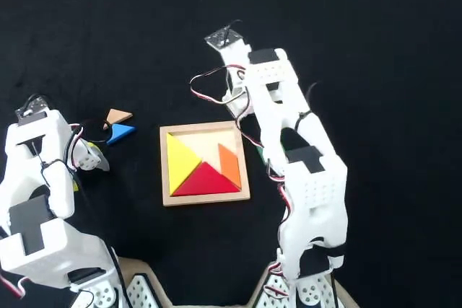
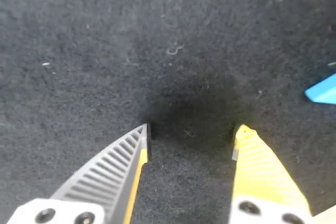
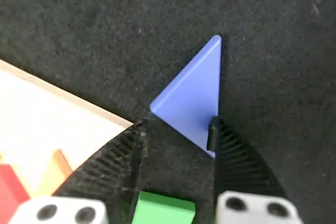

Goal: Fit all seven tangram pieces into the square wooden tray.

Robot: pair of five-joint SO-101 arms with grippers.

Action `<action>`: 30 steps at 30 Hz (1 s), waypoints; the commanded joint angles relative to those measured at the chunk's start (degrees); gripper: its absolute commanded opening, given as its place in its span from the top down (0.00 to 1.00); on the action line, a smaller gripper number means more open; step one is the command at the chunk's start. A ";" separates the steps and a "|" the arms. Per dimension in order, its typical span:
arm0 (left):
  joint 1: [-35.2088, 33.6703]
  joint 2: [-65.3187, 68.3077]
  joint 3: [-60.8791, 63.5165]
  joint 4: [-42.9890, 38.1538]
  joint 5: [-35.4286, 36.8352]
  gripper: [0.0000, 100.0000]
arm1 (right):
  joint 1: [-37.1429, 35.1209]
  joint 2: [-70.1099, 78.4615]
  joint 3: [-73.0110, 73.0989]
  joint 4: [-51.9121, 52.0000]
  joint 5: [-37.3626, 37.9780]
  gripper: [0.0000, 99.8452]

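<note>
tray (image 1: 206, 198) holds three pieces (image 1: 207, 179); four lie outside.

no legible text, no labels or numbers (all three views), no signs

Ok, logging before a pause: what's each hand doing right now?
Left hand: open, empty, over the black cloth.
Right hand: open, straddling the blue triangle.
</note>
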 commanded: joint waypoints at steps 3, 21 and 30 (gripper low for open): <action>2.15 0.18 0.22 -1.23 -0.26 0.74 | 0.88 -4.00 -1.63 -0.26 0.00 0.81; 2.15 0.18 0.22 -1.23 -0.26 0.74 | -1.93 -1.63 -2.59 -1.41 1.85 0.81; 2.15 0.18 0.22 -1.23 -0.26 0.74 | -2.46 -0.40 -2.68 -2.20 3.96 0.81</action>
